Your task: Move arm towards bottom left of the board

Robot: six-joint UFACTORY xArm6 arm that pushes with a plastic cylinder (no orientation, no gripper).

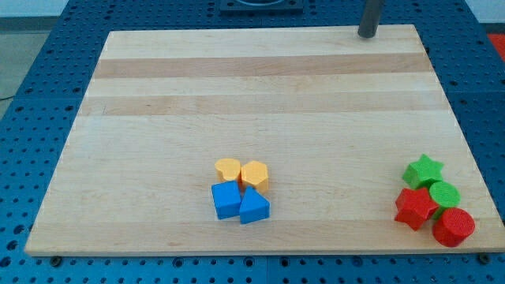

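Note:
My tip is at the top edge of the wooden board, right of centre, far from every block. Near the bottom centre sits a tight cluster: a yellow heart, a yellow hexagon, a blue cube and a blue triangular block. At the bottom right sits a second cluster: a green star, a green cylinder, a red star and a red cylinder. The bottom left corner of the board has no block on it.
The board lies on a blue perforated table. A dark mount shows at the view's top centre.

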